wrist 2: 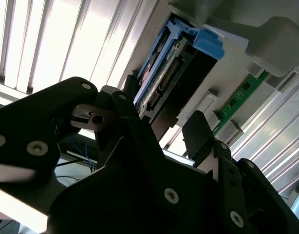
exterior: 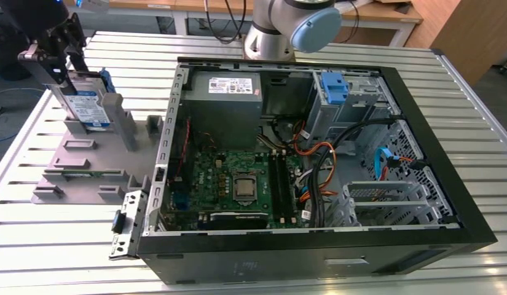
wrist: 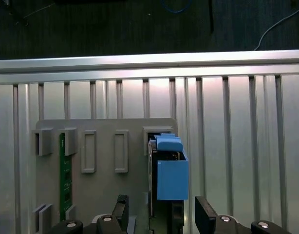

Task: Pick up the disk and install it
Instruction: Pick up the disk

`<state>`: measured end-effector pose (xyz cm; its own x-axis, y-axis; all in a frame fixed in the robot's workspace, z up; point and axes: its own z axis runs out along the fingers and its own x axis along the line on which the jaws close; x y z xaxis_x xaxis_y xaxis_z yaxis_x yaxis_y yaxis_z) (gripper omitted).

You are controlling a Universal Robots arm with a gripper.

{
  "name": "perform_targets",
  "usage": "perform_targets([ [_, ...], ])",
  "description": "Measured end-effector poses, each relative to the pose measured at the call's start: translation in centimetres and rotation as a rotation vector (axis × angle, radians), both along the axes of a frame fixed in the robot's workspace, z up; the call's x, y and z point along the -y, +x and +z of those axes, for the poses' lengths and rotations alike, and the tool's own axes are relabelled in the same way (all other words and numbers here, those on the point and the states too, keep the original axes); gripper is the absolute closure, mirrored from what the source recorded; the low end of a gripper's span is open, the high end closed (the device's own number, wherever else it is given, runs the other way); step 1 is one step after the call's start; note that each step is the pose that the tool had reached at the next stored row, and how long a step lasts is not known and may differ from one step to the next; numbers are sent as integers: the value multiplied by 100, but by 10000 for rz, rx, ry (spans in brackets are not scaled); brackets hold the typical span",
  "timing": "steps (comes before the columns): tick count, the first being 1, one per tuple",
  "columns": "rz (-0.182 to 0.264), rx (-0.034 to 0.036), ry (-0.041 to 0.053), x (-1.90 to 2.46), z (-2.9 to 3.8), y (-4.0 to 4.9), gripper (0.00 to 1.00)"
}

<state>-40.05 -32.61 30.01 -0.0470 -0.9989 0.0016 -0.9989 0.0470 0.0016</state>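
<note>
In the exterior view, the disk [exterior: 85, 106] stood upright on its edge in a slot of a grey holder [exterior: 89, 160], at the exterior view's left on the slatted metal table [exterior: 56, 246]. Its white-and-blue label faced the camera and its blue carrier showed along the far edge. The gripper [exterior: 66, 72] hung over the top of the disk. An open computer case [exterior: 450, 184] lay beside the holder, toward the exterior view's right. Inside it were a motherboard [exterior: 236, 178], a grey power-supply box [exterior: 228, 92] and a lone blue bracket [exterior: 335, 89]. The arm's base [exterior: 278, 24] stood behind the case.

In the second wrist view, the gripper [wrist 2: 161, 114] was spread, with its 2 black fingers [wrist 2: 200, 134] apart. The disk [wrist 2: 161, 80] showed end-on just past the tips, seated in the holder [wrist 2: 237, 53]. A green memory stick [wrist 2: 242, 92] sat in a slot farther along the holder.

In the first wrist view, the gripper [wrist: 162, 207] was spread wide. Its 2 fingers [wrist: 121, 204] stood 1 on each side of the disk [wrist: 171, 170], and a gap showed between each pad and the carrier. The disk sat in an end slot of the holder [wrist: 105, 141], well apart from the memory stick [wrist: 65, 170].
</note>
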Motion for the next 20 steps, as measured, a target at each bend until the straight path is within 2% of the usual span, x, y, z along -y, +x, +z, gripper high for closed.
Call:
perform_targets([
  [6,1,0,0,0,0,0,37],
  [7,2,0,0,0,0,0,43],
  [8,2,0,0,0,0,0,43],
  [9,2,0,0,0,0,0,49],
  [10,2,0,0,0,0,0,49],
  [11,3,0,0,0,0,0,56],
  [20,3,2,1,0,4,0,56],
])
